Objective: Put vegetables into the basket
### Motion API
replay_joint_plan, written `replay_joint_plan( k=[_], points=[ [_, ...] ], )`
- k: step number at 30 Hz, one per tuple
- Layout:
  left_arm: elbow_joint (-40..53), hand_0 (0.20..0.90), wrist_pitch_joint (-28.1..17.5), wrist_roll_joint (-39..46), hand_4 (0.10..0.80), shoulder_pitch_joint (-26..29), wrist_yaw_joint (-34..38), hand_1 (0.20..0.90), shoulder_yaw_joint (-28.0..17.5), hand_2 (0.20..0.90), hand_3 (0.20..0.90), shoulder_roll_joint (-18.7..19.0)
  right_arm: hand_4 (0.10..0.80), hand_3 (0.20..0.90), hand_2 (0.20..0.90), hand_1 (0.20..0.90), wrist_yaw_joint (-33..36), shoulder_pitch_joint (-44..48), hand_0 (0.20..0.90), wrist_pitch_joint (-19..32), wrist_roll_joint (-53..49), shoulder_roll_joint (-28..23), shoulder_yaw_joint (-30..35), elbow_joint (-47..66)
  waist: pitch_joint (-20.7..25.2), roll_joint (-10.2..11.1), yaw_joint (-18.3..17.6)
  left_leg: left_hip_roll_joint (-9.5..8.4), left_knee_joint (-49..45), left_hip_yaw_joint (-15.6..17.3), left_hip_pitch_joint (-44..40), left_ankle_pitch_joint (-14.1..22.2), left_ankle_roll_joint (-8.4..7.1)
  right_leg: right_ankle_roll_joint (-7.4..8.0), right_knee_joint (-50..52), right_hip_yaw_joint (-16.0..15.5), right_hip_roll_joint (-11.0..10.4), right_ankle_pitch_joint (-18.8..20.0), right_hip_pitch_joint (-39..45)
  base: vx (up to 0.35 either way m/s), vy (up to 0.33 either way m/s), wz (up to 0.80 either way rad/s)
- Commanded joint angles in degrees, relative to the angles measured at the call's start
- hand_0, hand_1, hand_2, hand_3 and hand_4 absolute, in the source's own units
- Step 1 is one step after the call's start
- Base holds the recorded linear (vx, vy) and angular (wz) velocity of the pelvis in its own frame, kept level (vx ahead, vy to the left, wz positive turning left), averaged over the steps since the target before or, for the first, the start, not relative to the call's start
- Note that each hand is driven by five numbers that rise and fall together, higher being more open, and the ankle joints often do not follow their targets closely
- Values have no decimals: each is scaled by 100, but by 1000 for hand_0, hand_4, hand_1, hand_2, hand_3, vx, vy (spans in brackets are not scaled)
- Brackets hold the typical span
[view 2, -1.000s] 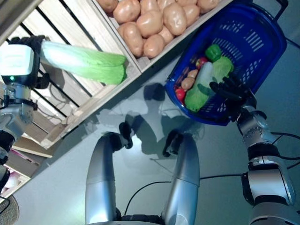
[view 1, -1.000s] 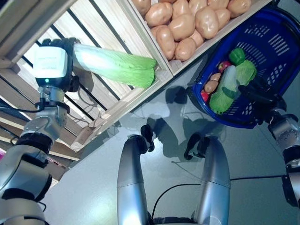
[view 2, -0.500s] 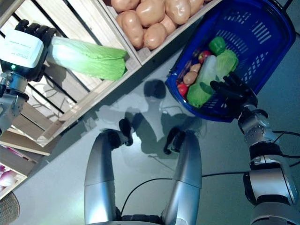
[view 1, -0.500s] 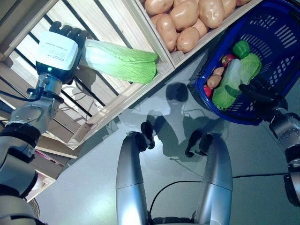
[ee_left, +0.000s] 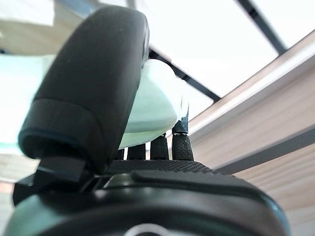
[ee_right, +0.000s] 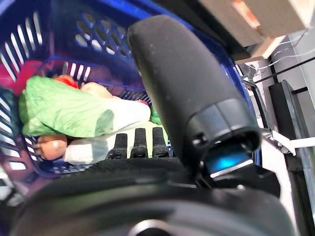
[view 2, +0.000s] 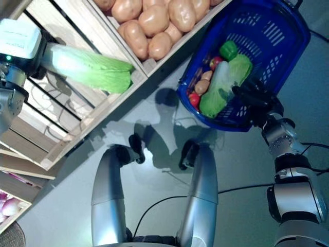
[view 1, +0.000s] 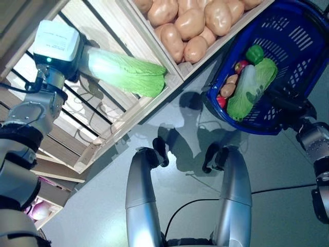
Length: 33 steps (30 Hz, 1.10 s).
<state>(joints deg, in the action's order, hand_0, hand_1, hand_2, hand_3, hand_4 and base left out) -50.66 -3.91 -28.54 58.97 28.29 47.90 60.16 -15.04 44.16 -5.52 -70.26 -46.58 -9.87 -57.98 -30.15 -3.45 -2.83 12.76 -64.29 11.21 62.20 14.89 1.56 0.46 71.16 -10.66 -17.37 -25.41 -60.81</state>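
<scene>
My left hand (view 1: pixel 54 43) is shut on the white stalk end of a long green cabbage (view 1: pixel 128 72), lying inside the slatted wooden crate (view 1: pixel 97 134) at upper left. Its thumb (ee_left: pixel 93 83) presses over the pale stalk (ee_left: pixel 152 103). At the right, my right hand (view 1: pixel 288 105) is open at the near rim of the blue basket (view 1: pixel 288 31). Inside lie two more cabbages, a green pepper (view 1: pixel 254 53), two potatoes and red pieces. The right wrist view shows the basket's wall (ee_right: pixel 74 29) and those cabbages (ee_right: pixel 64 110) past the thumb (ee_right: pixel 182 83).
A wooden crate full of potatoes (view 1: pixel 190 23) stands between the held cabbage and the basket. Purple onions (view 1: pixel 38 211) show on a lower shelf at bottom left. Grey floor lies below the crates.
The whole picture has shifted a little, so the camera moved. The left hand keeps the cabbage by the crate's corner, and the right hand stays by the basket.
</scene>
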Motion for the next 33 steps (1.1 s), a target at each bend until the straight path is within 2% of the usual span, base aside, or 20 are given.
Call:
replay_joint_plan(
  k=[1, 4, 7, 11, 13, 17, 21, 24, 26, 28, 30, 33],
  points=[
    [-250, 300, 127, 852, 400, -78, 277, 300, -1143, 300, 300, 189, 800, 900, 900, 900, -447, -70, 900, 462, -47, -169, 256, 482, 36, 180, -45, -155, 805, 256, -1394, 696, -320, 12, -1055, -52, 206, 442, 1019, 16, -33, -6],
    [-317, 300, -124, 1056, 400, -686, 244, 300, -1680, 300, 300, 181, 800, 900, 900, 900, -316, -315, 900, 753, 350, -81, 331, 689, 86, 209, -29, -175, 1166, 330, -2035, 629, -331, -10, -1371, -93, 232, 453, 1640, 29, -15, -6],
    [-310, 300, -454, 1151, 400, -1253, 308, 300, -2107, 300, 300, 105, 800, 900, 900, 900, -168, -606, 900, 783, 426, 12, 428, 896, 293, 247, -27, -210, 1395, 383, -2408, 565, -295, -54, -1547, -143, 202, 458, 1984, 32, -8, -8],
    [145, 300, -894, 1279, 400, -2179, 249, 300, -2790, 300, 300, -173, 800, 900, 900, 900, 12, -1432, 900, 966, 639, 464, 670, 1448, 677, 336, 12, -365, 2204, 423, -3324, 319, -232, -19, -2301, -336, 212, 618, 2927, 74, -37, -2],
    [307, 300, -948, 1232, 400, -2389, 161, 300, -2907, 300, 300, -241, 800, 900, 900, 900, 53, -1647, 900, 1106, 771, 609, 705, 1587, 784, 366, 10, -399, 2453, 434, -3596, 249, -208, -5, -2555, -398, 222, 667, 3213, 58, -67, 2],
    [701, 300, -1197, 1918, 400, -3049, -335, 300, -3259, 300, 300, -567, 800, 900, 900, 900, 222, -2106, 900, 1409, 1230, 1129, 677, 2007, 1173, 408, 66, -581, 3386, 548, -4534, 19, -227, 83, -3661, -625, 389, 849, 4248, 112, -66, 0],
    [1270, 300, -1382, 2621, 400, -3793, -752, 300, -3871, 300, 300, -1131, 800, 900, 900, 900, 194, -2503, 900, 1474, 1698, 1511, 674, 2578, 1564, 344, 123, -787, 4378, 631, -5446, -296, -264, 171, -4904, -847, 652, 1162, 5288, 129, -44, -12],
    [1678, 300, -1674, 3108, 400, -4300, -921, 300, -4180, 300, 300, -1607, 800, 900, 900, 900, 74, -2878, 900, 1465, 1905, 1818, 665, 3031, 1889, 304, 167, -947, 5061, 514, -6042, -460, -283, 248, -5676, -844, 823, 1348, 5954, 174, -28, 3],
    [1918, 300, -1753, 3358, 400, -4514, -1188, 300, -4330, 300, 300, -1877, 800, 900, 900, 900, -89, -3070, 900, 1439, 1971, 2006, 666, 3217, 2074, 299, 173, -983, 5407, 521, -6318, -566, -275, 266, -6044, -860, 901, 1474, 6242, 140, -42, 2],
    [2216, 300, -1803, 4026, 400, -4691, -1613, 300, -4475, 300, 300, -2213, 800, 900, 900, 900, -311, -3243, 900, 1346, 2040, 2222, 625, 3494, 2215, 304, 180, -1019, 5752, 489, -6567, -690, -281, 306, -6395, -863, 968, 1626, 6496, 82, -57, 6],
    [2387, 300, -1882, 4283, 400, -4790, -1824, 300, -4497, 300, 300, -2565, 800, 900, 900, 900, -652, -3375, 900, 1227, 2053, 2406, 545, 3713, 2324, 306, 176, -1057, 6087, 466, -6787, -789, -284, 351, -6712, -861, 1025, 1773, 6693, 46, -47, 12],
    [2677, 300, -1790, 4568, 400, -4775, -1986, 300, -4293, 300, 300, -3059, 800, 900, 900, 900, -987, -3472, 900, 1088, 2034, 2683, 288, 4080, 2474, 328, 176, -1090, 6659, 447, -7094, -970, -299, 431, -7224, -901, 1101, 2032, 6963, 37, -61, 9]
  ],
)
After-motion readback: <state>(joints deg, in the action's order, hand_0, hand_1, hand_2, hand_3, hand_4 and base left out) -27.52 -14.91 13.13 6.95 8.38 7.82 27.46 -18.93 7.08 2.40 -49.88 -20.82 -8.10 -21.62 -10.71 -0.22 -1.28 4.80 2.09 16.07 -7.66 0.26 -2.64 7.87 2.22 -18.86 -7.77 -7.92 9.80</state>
